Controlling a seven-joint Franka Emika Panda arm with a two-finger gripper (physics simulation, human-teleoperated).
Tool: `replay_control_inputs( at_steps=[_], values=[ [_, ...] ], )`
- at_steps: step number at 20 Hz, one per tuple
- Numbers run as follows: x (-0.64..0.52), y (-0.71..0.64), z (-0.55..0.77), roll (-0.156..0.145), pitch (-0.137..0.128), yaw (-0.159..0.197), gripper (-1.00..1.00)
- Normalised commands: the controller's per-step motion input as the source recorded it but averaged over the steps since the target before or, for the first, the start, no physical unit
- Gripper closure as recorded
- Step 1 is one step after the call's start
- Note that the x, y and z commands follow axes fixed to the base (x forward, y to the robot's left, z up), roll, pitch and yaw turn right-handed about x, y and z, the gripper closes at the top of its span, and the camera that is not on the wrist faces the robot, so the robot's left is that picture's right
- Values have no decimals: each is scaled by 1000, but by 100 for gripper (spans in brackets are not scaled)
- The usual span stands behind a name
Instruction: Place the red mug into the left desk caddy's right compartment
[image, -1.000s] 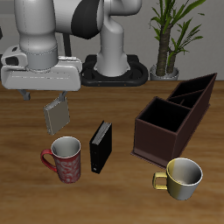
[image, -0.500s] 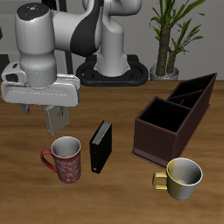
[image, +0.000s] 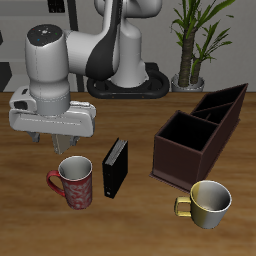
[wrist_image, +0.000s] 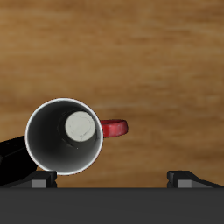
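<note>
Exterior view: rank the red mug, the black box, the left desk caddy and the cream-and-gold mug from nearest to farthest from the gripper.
From the gripper:
1. Red mug, just below it.
2. Black box, standing beside the mug.
3. Left desk caddy, farther back.
4. Cream-and-gold mug, near the table's front edge.

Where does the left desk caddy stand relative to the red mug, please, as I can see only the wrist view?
Observer: The left desk caddy stands well off to the side of the red mug, with an upright black block between them.
Operator: Is anything else close to that caddy?
Observer: Yes, a cream-and-gold mug stands just in front of it, nearer the table's front edge.
Operator: How high is the gripper over the red mug?
Observer: The gripper hangs a little above the mug's rim and slightly farther back, not yet around it.
</note>
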Motion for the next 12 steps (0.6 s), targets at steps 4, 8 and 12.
replay_control_inputs(
  at_steps=[4, 8, 12],
  values=[
    [-46, 101, -181, -19, -15, -14, -100],
    [-32, 46, -132, 3, -12, -44, -100],
    [33, -85, -137, -32, 1, -30, -100]
  ],
)
